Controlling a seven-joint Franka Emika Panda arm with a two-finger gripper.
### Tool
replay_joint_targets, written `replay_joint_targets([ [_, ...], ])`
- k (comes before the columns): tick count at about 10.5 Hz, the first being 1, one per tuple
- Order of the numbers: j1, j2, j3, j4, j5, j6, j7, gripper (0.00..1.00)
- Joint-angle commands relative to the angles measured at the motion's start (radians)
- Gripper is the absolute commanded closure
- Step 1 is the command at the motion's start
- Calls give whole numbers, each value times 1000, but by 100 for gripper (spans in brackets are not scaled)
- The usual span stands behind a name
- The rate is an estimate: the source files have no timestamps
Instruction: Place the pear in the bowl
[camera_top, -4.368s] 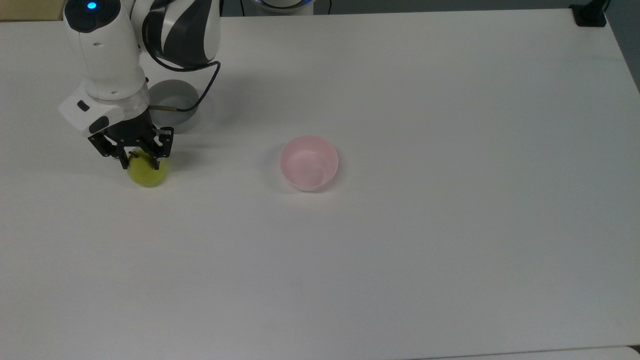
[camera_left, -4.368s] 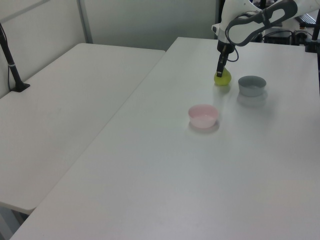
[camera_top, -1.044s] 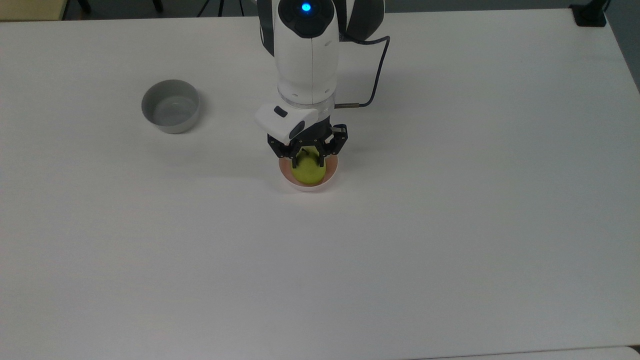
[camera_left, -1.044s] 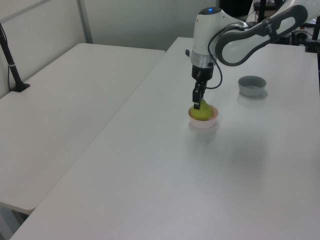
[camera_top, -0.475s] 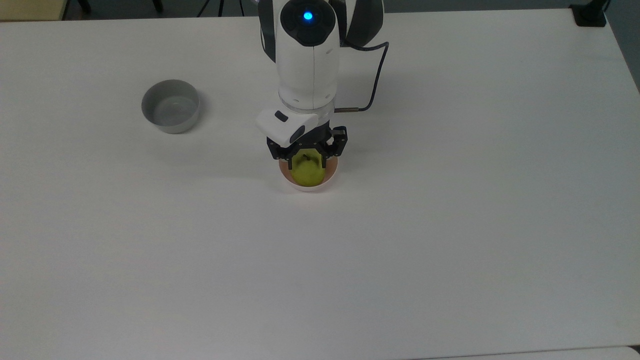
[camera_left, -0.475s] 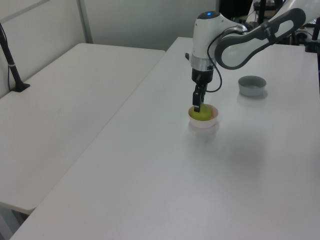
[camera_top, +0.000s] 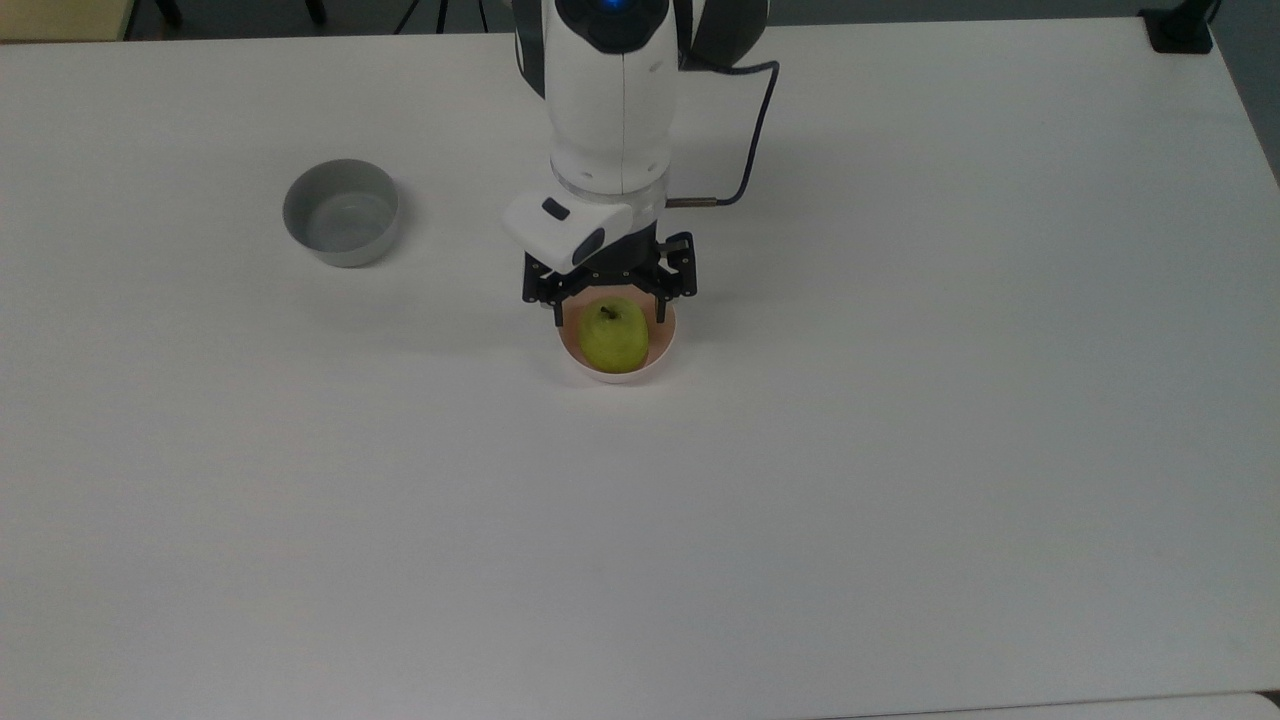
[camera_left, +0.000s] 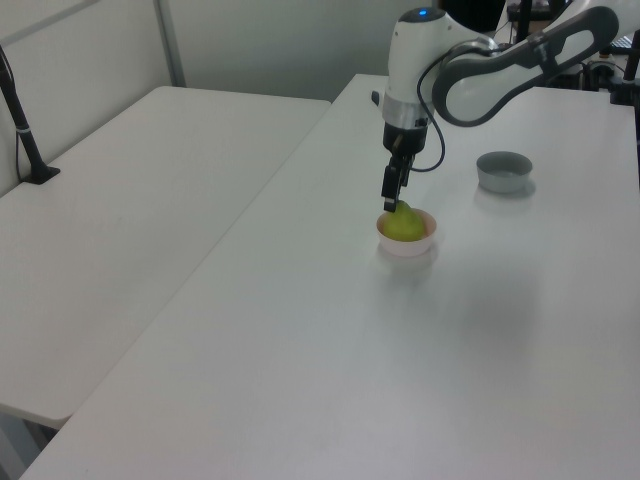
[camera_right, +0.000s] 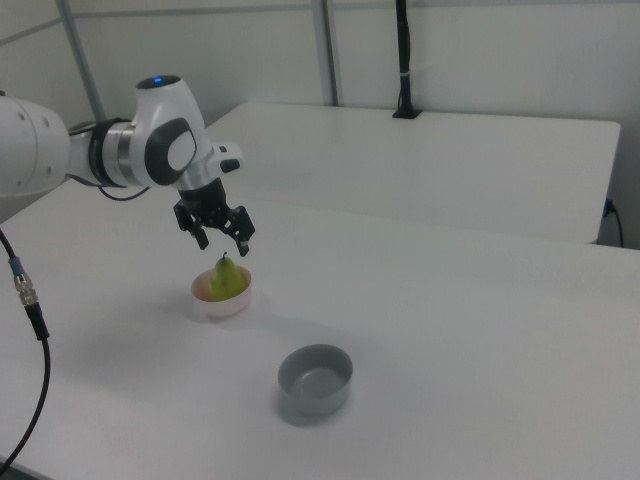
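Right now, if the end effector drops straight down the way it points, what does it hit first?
Most likely the pear sitting in the pink bowl. The open end effector hangs just above it, fingers either side of the stem, though exact alignment is hard to judge.

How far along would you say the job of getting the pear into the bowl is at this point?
The placing looks done: the pear sits upright in the pink bowl. Nothing is in hand; the gripper hangs open just above the fruit, clear of it in the right view. What seems left is only pulling the arm away. The grey bowl stands apart.
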Motion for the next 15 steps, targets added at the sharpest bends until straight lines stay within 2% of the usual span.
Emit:
replay_joint_targets([
  [1, -1, -96, -2, 36, -20, -211, 28, 0],
  [5, -33, -277, -11, 32, 1, -420, 33, 0],
  [6, -51, -318, -17, 30, 45, -460, 30, 0],
  [7, -56, -355, -41, 25, 93, -501, 17, 0],
  [9, -27, -406, -114, 18, 125, -538, 5, 0],
  [10, -13, -437, -159, -4, 165, -538, -51, 0],
  [12, -13, -443, -203, -1, 201, -532, -176, 0],
  [15, -22, -413, -210, 24, 201, -501, -274, 0],
])
